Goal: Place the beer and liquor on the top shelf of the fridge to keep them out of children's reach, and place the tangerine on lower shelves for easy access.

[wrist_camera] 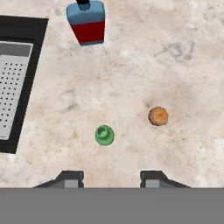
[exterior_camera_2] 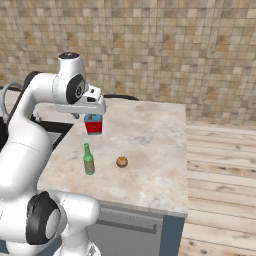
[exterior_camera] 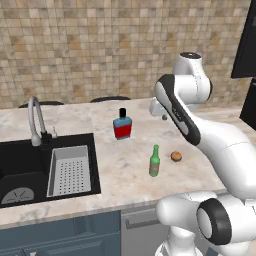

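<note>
Three things stand on the marble counter [exterior_camera: 125, 180]. The slim green beer [exterior_camera: 154, 162] [exterior_camera_2: 88, 160] is nearest the front; from above I see its round top [wrist_camera: 104, 134]. The small orange tangerine [exterior_camera: 176, 156] [exterior_camera_2: 122, 161] [wrist_camera: 158, 116] lies just right of it. The squat blue-and-red liquor [exterior_camera: 122, 126] [exterior_camera_2: 93, 124] [wrist_camera: 87, 22] stands farther back. My gripper [wrist_camera: 110, 179] [exterior_camera: 159, 111] [exterior_camera_2: 80, 114] hangs high above the counter, pointing down, its fingers apart with nothing between them. The black fridge [exterior_camera: 245, 45] shows at the far right edge; its top shelf and lower shelves are out of view.
A black sink [exterior_camera: 20, 170] with a grey perforated rack [exterior_camera: 70, 170] [wrist_camera: 11, 87] and a curved faucet [exterior_camera: 35, 120] takes up the counter's left. The counter ends at the right [exterior_camera_2: 185, 160], with wooden floor [exterior_camera_2: 220, 175] beyond. A tiled wall [exterior_camera: 100, 50] runs behind.
</note>
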Robot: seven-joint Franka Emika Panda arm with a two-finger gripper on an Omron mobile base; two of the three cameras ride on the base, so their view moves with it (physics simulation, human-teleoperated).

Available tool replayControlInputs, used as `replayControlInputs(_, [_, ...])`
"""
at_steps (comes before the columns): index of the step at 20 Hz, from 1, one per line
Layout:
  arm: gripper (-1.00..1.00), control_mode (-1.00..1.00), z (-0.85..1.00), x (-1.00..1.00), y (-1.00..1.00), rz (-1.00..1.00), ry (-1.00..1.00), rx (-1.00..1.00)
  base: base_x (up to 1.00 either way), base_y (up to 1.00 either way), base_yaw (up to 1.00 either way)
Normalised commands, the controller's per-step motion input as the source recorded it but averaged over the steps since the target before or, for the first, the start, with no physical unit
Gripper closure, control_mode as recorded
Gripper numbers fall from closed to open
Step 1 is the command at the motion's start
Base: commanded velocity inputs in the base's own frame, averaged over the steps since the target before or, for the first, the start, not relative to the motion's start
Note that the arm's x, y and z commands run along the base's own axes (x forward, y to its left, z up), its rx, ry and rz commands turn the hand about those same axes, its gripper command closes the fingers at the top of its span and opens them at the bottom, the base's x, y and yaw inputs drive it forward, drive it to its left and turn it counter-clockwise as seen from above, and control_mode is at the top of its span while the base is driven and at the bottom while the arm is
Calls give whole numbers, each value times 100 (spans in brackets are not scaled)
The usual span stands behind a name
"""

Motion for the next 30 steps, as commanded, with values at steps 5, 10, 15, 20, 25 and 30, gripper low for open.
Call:
replayControlInputs(5, [-100, -100, -26, -6, 0, 4, -12, 1, 0, 0, 0])
replayControlInputs(10, [-100, -100, -33, -16, -19, 33, -50, 14, 0, 0, 0])
replayControlInputs(15, [-100, -100, -18, -16, -33, 46, -61, 19, 0, 0, 0])
replayControlInputs(20, [-100, -100, -1, -1, -12, 34, -25, 13, 0, 0, 0])
replayControlInputs(25, [-100, -100, 2, 0, 0, 26, 0, 6, 0, 0, 0])
replayControlInputs(30, [-100, -100, 0, 0, 0, 29, 0, 4, 0, 0, 0])
